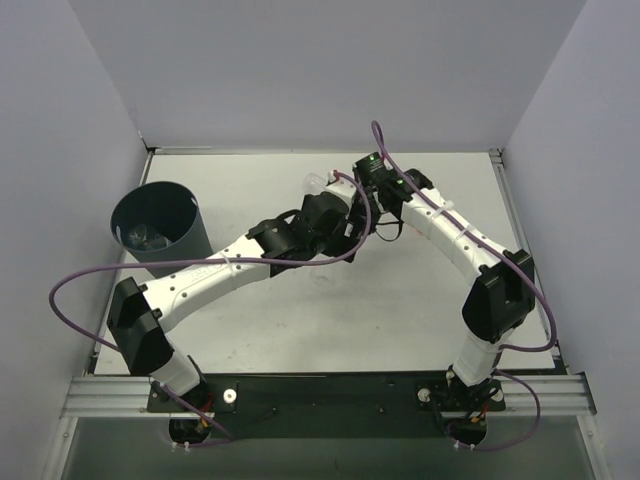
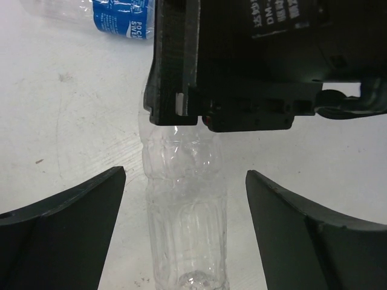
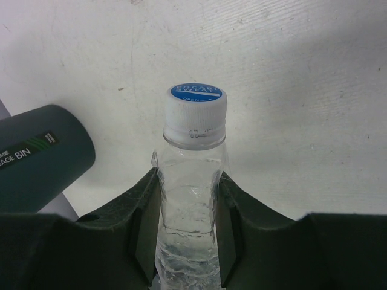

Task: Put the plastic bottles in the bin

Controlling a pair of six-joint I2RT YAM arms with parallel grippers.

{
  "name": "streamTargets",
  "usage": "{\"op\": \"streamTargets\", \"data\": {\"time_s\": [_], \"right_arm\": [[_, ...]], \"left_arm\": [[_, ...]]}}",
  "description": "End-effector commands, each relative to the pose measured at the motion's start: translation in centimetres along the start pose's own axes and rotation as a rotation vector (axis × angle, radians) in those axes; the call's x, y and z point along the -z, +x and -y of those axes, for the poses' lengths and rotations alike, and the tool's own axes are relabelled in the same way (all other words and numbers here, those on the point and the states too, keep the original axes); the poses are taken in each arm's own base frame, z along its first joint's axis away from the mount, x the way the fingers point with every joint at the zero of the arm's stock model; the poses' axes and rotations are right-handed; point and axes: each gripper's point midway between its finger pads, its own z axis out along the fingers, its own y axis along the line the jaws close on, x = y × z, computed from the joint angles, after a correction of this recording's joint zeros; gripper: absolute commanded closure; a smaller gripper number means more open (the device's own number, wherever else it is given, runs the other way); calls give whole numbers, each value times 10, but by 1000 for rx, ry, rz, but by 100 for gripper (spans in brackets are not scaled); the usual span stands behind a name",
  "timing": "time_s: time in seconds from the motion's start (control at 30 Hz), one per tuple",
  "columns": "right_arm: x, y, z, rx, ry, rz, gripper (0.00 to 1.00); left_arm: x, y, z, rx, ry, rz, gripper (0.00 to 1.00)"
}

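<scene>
My right gripper [image 3: 188, 175] is shut on the body of a clear plastic bottle [image 3: 193, 151], just below its white, blue-topped cap. The left wrist view shows the same bottle [image 2: 184, 223] running between my left gripper's [image 2: 185, 172] open fingers [image 2: 72, 211], which stand well apart from it. The right gripper's black body [image 2: 242, 60] covers the bottle's upper end there. A blue-labelled bottle [image 2: 118, 15] lies on the table beyond. The dark bin [image 1: 178, 250] stands at the left, with clear bottles [image 1: 148, 235] inside. Both grippers [image 1: 345, 225] [image 1: 365, 185] meet mid-table.
Grey walls close in the white table [image 1: 300, 320] on three sides. The bin's side [image 3: 42, 154] shows at the left of the right wrist view. Purple cables loop off both arms. A silver rail runs along the near edge [image 1: 330, 395].
</scene>
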Motion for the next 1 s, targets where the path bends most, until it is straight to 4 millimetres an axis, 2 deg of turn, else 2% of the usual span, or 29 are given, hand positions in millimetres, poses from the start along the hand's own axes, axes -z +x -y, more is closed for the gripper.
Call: {"op": "streamTargets", "data": {"time_s": [0.0, 0.37, 0.83, 0.9, 0.97], "right_arm": [[14, -6, -5, -18, -9, 12, 100], [19, -22, -13, -19, -32, 47, 100], [25, -28, -13, -14, -40, 64, 100], [27, -28, -14, -8, -43, 65, 100], [28, -29, -15, -2, -48, 68, 91]], "left_arm": [[9, -26, -4, 35, -35, 49, 9], [6, 11, -5, 38, -26, -60, 13], [-5, 24, -7, 23, -62, -122, 27], [-4, 22, -9, 24, -69, -114, 34], [-3, 17, -9, 27, -76, -97, 43]]}}
